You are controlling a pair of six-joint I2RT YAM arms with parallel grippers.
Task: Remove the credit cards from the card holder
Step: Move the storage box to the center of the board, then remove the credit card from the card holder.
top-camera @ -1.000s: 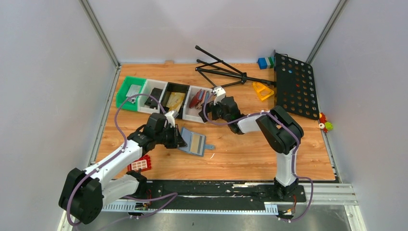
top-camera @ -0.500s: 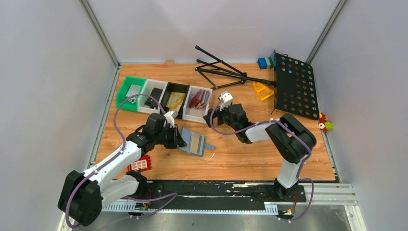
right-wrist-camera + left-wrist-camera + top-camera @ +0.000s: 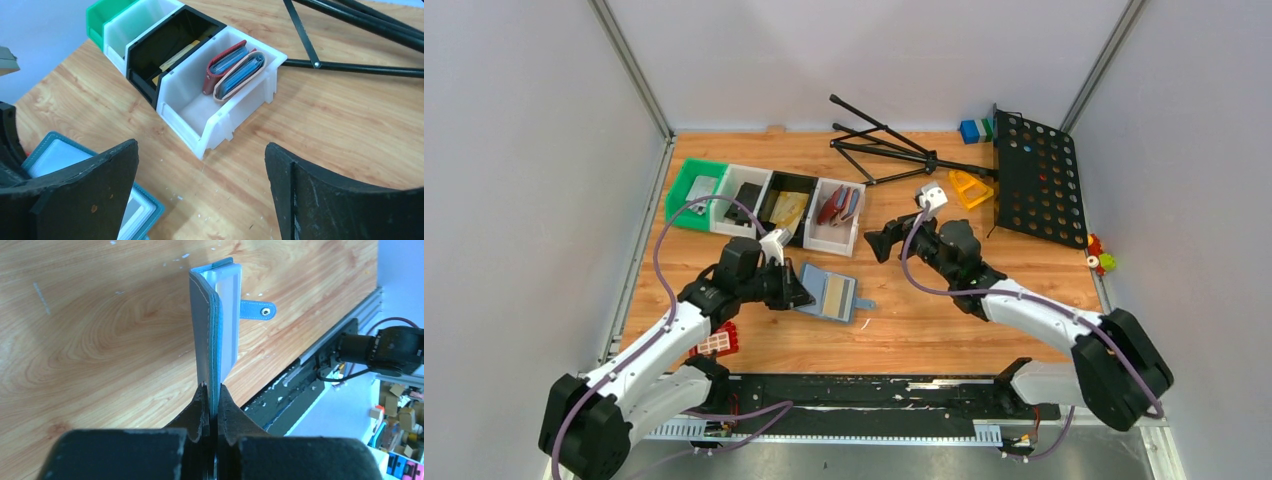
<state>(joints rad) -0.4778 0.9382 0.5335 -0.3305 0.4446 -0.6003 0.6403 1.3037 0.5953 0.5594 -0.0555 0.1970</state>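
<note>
1. Left fingers clench one edge of the card holder, which is held open above the surface.
2. Right fingers gape empty — the card holder lies near, leftward and toward the near edge.
3. Tan credit card shows inside — the right arm's pick, I judge.

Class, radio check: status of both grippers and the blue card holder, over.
Left gripper shut on card holder. Right gripper open, empty. Tan card inside holder. Nothing blocking.
</note>
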